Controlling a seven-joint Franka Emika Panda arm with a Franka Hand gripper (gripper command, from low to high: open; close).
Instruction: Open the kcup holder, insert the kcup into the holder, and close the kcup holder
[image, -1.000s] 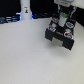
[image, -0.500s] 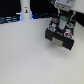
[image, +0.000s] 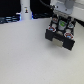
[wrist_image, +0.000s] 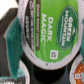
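Exterior view: the black kcup holder (image: 62, 33) sits on the pale counter (image: 30, 57) toward the exterior view's right, near the far edge. It is a boxy block with one pale patch on its front face. The arm comes down onto it from above, and the fingers (image: 62, 21) hang right over its top, where a small patch of bright green marks the kcup (image: 61, 23). At this size I cannot tell whether the fingers are clenched on the cup or spread apart (the picture is simply too coarse there). A white bottle-like post (image: 25, 11) stands well apart from the holder, at the back toward the exterior view's left, with a blue glow at its foot.

The wrist view is filled almost entirely by the kcup's (wrist_image: 46, 36) lid: a round foil top with a white rim, a green band reading "GREEN MOUNTAIN", and a bright green area reading "DARK MAGIC". Dark, blurred shapes crowd its edges, and part of an orange-brown round top (wrist_image: 76, 71) shows just beside it. The fingers themselves cannot be made out clearly here.
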